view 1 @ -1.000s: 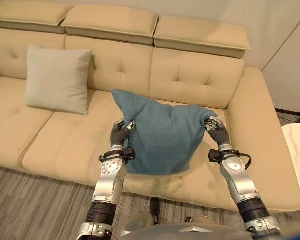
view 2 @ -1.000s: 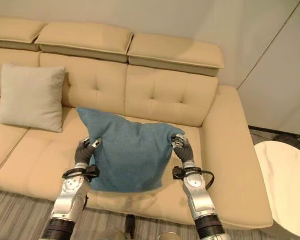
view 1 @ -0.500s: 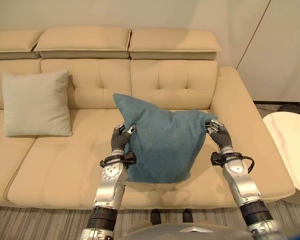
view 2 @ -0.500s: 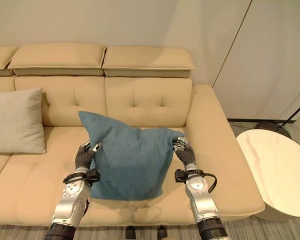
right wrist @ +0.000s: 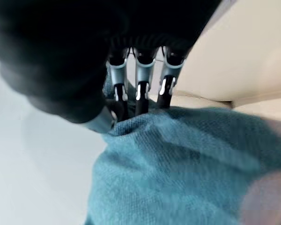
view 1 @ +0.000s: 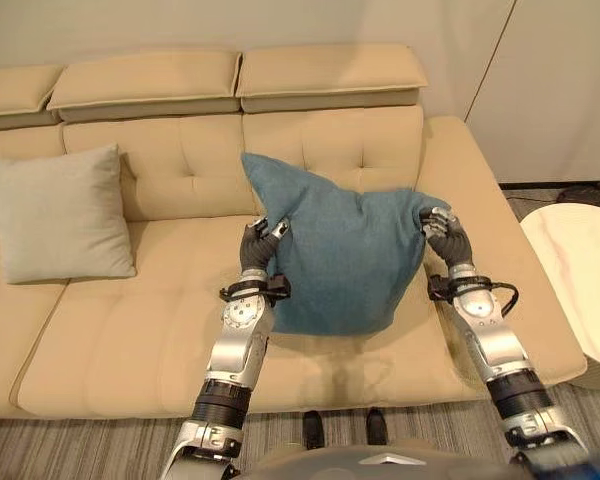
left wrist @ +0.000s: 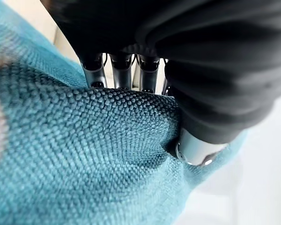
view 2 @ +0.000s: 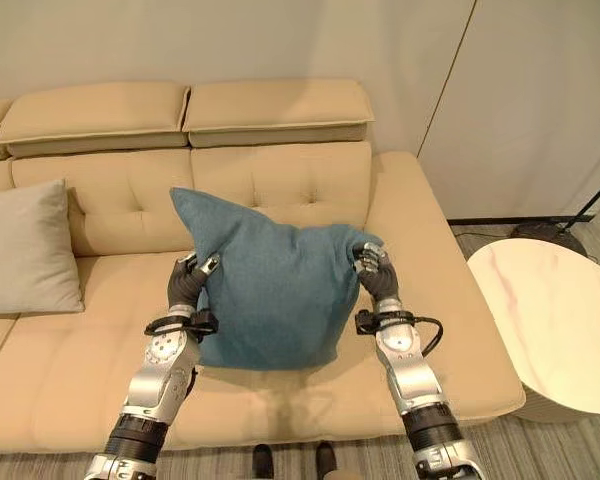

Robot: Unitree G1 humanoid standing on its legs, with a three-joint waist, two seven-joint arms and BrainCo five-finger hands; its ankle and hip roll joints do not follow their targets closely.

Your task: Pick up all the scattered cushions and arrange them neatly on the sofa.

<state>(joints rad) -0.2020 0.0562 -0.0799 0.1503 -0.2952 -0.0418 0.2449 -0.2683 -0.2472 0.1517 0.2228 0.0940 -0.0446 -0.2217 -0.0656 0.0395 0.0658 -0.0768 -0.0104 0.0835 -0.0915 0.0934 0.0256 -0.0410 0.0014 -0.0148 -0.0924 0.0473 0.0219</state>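
Both hands, left hand (view 1: 259, 243) and right hand (view 1: 443, 234), fingers pinched on my blue cushion (view 1: 345, 255) over sofa (view 1: 130, 320); beige cushion (view 1: 62, 215) leaning at backrest.

Blue cushion (view 1: 345, 260) upright over sofa (view 1: 130, 330) seat — beige cushion (view 1: 60, 215) leaning left.

Silver-grey arms, each robot hand (view 1: 259, 246) under dark ribbed cover

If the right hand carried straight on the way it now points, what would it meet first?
Probably the sofa's backrest: the right hand, shut on the blue cushion, points up toward it, though depth is unclear.
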